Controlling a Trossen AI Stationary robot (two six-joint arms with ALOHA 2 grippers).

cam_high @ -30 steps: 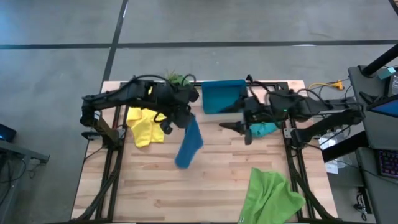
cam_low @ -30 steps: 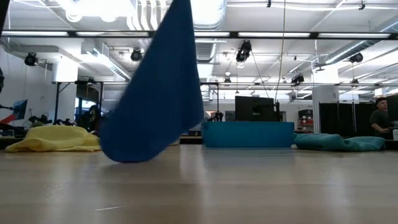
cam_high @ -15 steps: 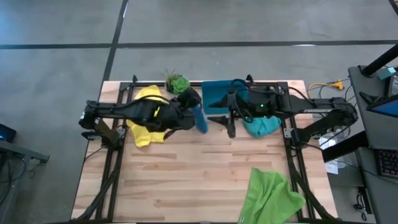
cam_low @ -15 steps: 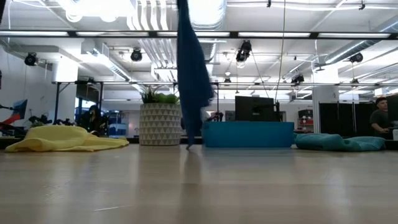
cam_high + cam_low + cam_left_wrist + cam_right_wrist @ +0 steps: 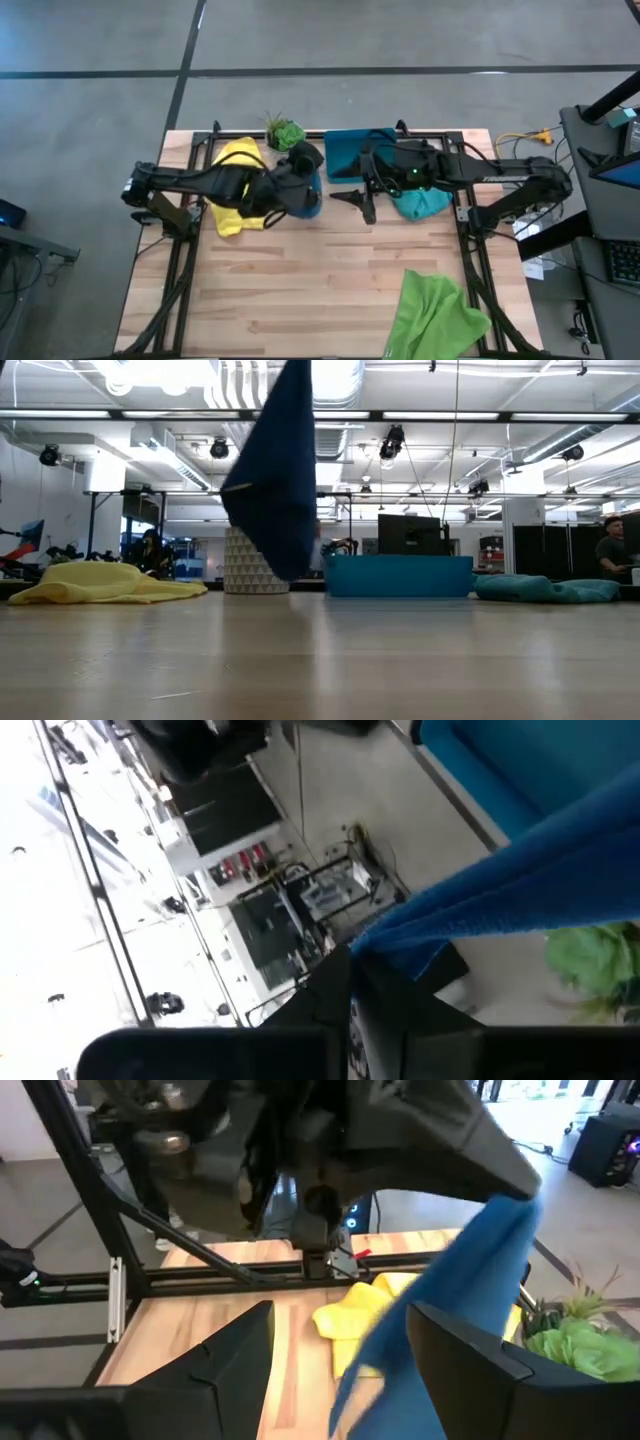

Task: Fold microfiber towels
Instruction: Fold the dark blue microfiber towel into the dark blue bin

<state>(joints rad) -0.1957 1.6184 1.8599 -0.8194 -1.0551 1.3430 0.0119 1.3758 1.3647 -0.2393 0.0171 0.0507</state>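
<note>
A blue towel (image 5: pixel 275 480) hangs high over the table's far middle, with my left gripper (image 5: pixel 303 188) shut on it. My right gripper (image 5: pixel 350 198) stands open just to the right of the towel (image 5: pixel 470 1280), pointing at it with a gap between. A yellow towel (image 5: pixel 235 185) lies crumpled at the far left. Under my right arm, a teal towel (image 5: pixel 422 206) lies bunched. A light green towel (image 5: pixel 435 315) lies at the near right and drapes over the table's front edge. My left gripper pinches the blue towel's top edge (image 5: pixel 372 942) between its two fingers, which point roughly level toward the table's far side. One layer or several, I cannot tell. The towel hangs slack below the fingers, and its lower end (image 5: pixel 285 570) is clear of the table.
A rigid teal-blue tray (image 5: pixel 350 152) stands at the far middle. A potted plant (image 5: pixel 283 132) is to its left, close behind the hanging towel. Bare wood (image 5: pixel 300 290) spreads across the near half of the table.
My left gripper has turned at the wrist and shifted slightly toward the tray, still shut on the blue towel. The towel, earlier swung out toward the near edge, now hangs bunched under the gripper and turned about. My right gripper has moved toward the table's left, closer to the towel.
</note>
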